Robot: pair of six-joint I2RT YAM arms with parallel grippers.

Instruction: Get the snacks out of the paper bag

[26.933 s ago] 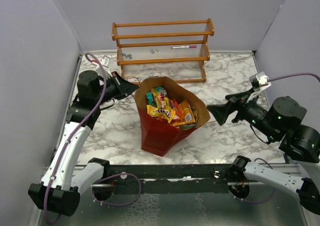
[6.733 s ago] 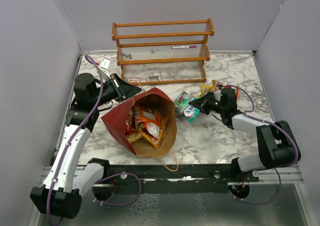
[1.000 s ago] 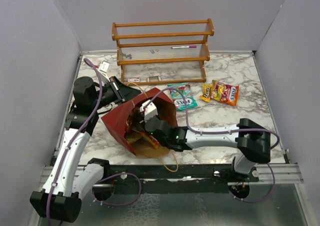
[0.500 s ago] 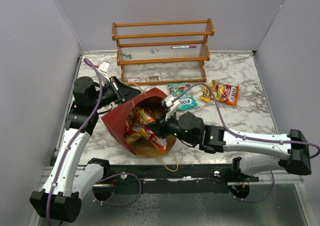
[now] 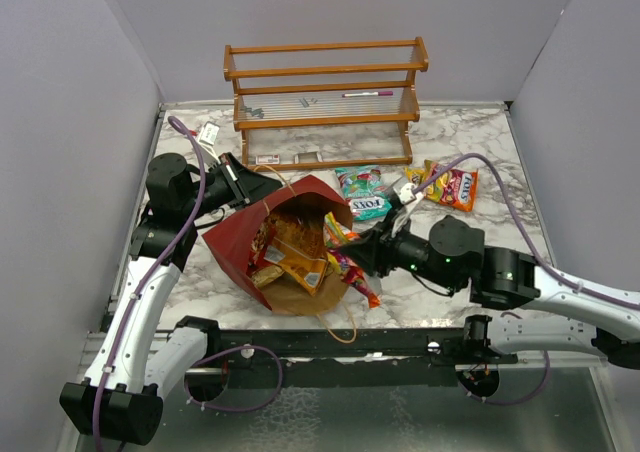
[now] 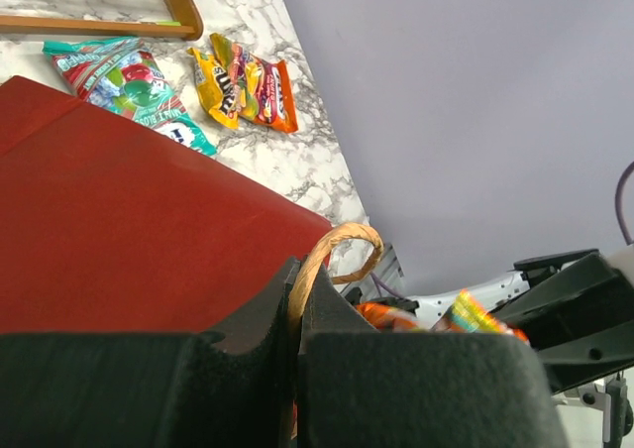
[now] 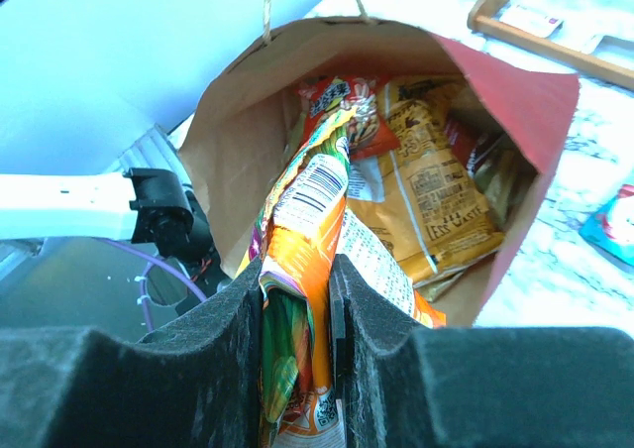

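I see a grey-veined white marble tabletop (image 5: 480, 147), with a wooden shelf rack (image 5: 325, 72) standing at its far edge. The walls are plain pale grey: one just behind the rack (image 5: 330, 7), one to its left (image 5: 70, 122), one to its right (image 5: 590, 82). A pen (image 5: 368, 94) lies on a rack shelf. The light is soft and even. Well in front of the rack, a black rail (image 5: 330, 344) runs along the near edge.

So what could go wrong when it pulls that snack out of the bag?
1. The right pincer seems to pinch more than one packet at once, at the mouth of the paper bag. A loosely caught one might slip out and fall.
2. The left pincer holds the bag only by its thin twine handle, and the bag lies on its side, so it could slide along with the pull.
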